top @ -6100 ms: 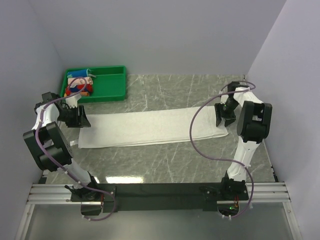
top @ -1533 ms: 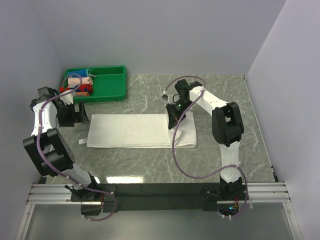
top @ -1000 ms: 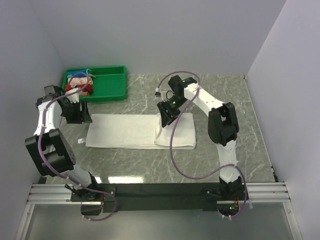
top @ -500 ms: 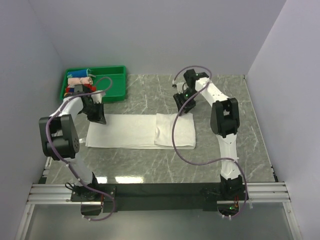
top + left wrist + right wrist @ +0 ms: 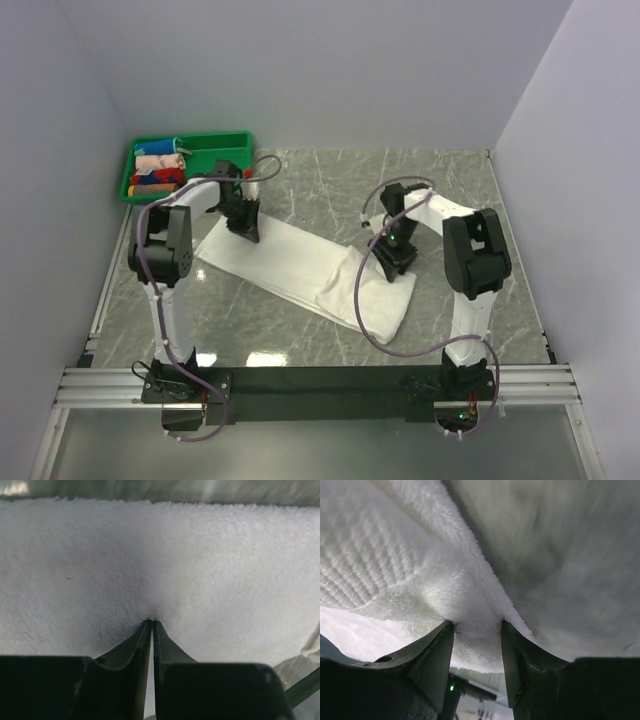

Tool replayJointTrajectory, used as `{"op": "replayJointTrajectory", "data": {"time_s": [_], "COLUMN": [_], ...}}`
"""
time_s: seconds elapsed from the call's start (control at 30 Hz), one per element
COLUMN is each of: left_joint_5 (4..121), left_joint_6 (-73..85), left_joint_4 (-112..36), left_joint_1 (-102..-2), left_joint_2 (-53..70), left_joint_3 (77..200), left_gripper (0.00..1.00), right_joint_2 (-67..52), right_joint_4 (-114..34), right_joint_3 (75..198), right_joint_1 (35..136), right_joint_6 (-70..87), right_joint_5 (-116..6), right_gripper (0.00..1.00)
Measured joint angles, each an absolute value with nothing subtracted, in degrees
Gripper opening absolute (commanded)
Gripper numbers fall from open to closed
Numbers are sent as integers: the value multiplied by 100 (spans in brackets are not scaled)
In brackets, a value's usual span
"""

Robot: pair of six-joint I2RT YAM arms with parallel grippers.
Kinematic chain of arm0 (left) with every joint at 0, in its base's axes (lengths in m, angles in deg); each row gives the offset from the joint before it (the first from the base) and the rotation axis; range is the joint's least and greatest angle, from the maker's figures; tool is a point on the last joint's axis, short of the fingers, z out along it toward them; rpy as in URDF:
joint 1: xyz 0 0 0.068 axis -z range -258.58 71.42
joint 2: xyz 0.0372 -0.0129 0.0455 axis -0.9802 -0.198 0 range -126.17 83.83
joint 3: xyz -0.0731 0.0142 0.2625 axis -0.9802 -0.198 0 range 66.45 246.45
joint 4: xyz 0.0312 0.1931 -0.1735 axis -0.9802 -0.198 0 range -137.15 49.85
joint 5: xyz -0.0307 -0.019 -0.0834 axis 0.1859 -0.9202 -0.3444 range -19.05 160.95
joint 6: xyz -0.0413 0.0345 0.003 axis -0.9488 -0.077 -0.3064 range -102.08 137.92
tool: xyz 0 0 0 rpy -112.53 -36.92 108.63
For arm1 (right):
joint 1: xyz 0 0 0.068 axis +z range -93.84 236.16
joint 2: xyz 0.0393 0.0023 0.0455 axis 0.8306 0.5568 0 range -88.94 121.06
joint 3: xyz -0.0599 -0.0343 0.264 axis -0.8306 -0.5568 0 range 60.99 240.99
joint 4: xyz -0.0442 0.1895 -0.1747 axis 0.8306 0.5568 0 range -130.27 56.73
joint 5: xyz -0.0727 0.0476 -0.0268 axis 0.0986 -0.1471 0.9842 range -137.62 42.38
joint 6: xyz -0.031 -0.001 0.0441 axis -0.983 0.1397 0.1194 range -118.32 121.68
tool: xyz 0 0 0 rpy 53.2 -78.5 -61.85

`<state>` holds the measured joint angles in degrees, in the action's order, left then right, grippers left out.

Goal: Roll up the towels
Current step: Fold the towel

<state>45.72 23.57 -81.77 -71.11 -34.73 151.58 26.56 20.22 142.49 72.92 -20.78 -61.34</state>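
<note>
The left gripper (image 5: 245,228) pinches the towel (image 5: 290,265) at its far end, the right gripper (image 5: 388,262) its folded end. Laying-out step; the skewed towel likely needs straightening before rolling.

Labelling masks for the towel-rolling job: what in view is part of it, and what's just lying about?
Part of the job:
- white towel
- left hand and right hand, both pinching it

Lying about:
- green bin
- coloured rolled cloths inside it
</note>
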Motion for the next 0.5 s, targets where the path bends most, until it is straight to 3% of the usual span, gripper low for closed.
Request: {"op": "replayJointTrajectory", "data": {"time_s": [0.23,0.5], "left_joint_5": [4137,3624], "left_joint_6": [2247,2014], "left_joint_4": [-8293,-8549], "left_joint_1": [-6277,-5835], "left_joint_2": [-4749,-6190], "left_joint_3": [17070,19444], "left_gripper": [17,31], "right_joint_2": [1976,1950], "right_joint_4": [2219,2280], "right_joint_3": [13127,13099], "right_joint_1": [6918,6914], "right_joint_6": [-2137,-2047], "right_joint_5": [-6033,-6272], "right_gripper": [49,50]}}
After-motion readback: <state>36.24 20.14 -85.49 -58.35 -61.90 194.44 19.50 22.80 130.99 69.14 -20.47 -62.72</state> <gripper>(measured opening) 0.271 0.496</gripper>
